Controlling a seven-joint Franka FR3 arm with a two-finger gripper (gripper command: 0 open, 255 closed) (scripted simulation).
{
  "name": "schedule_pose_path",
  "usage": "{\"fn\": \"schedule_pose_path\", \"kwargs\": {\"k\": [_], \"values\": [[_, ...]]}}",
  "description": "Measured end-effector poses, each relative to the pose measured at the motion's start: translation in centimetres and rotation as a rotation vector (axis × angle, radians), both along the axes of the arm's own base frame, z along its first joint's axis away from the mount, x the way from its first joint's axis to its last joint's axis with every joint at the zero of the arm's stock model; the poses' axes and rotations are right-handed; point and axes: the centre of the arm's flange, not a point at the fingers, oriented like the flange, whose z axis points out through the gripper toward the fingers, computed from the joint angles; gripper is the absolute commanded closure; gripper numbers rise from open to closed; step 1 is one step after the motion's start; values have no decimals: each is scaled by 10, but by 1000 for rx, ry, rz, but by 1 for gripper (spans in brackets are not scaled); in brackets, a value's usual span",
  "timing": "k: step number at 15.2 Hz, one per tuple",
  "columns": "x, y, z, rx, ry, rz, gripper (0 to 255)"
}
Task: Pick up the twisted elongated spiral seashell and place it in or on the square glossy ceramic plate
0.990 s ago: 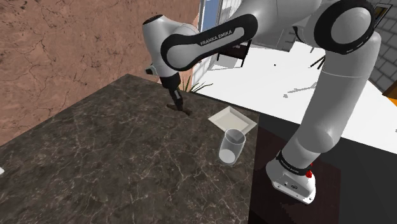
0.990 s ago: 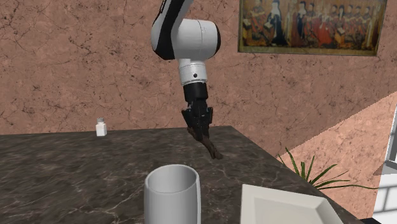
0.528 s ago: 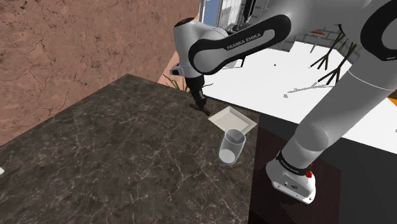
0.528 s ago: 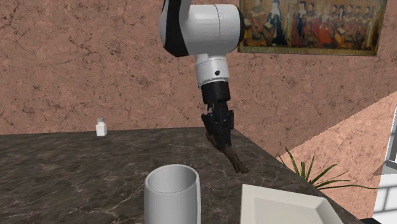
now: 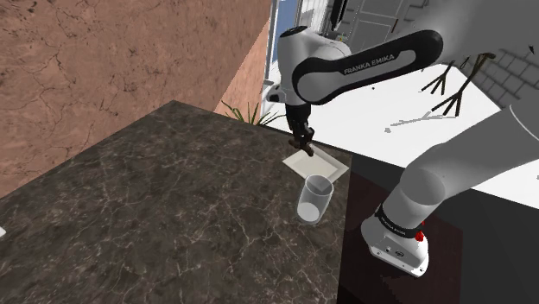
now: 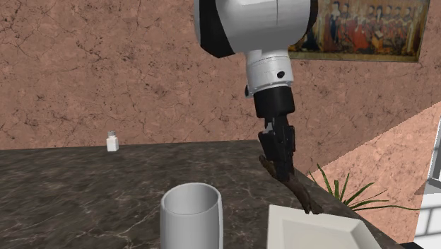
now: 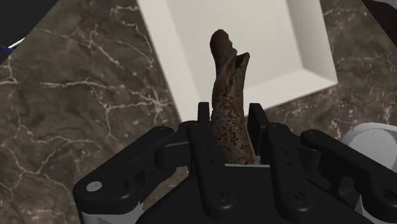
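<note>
One dark counter [image 5: 155, 199] with pale veins takes most of the shoulder view, and a rough reddish wall [image 5: 112, 60] stands behind it. Over the counter bends the white arm [image 5: 363, 65], reaching from the lower right towards the far corner. In the second exterior view a painting [image 6: 367, 28] of many figures hangs on the wall, and a green plant [image 6: 346, 191] shows beyond the counter's edge.

Near that corner lies the square white plate [image 5: 328, 164], which has a raised rim. Just beside it, nearer to the shoulder camera, a clear glass [image 5: 314, 199] stands upright.

The black gripper [image 7: 230, 121] hangs above the plate and points down. Its two fingers [image 7: 205, 127] are pinching the shell [image 7: 224, 70] between them. The shell is brown, long and twisted. It is in the air, with its free end sticking out past the fingertips over the plate's inner floor. In the second exterior view it slants down towards the plate's rim, and I cannot tell whether its tip touches.

Far off by the wall stands a small white shaker [image 6: 112, 141].
</note>
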Motion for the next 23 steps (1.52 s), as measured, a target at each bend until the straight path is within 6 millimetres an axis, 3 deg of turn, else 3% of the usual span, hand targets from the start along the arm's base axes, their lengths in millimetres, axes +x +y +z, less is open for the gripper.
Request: {"fn": "schedule_pose_path", "kwargs": {"k": [4, 6, 19, 23], "values": [[-40, -39, 2, 0, 0, -1, 255], [-48, -44, -4, 1, 0, 0, 255], [-51, -48, -73, 1, 0, 1, 255], [-51, -48, -80, 2, 0, 1, 255]]}}
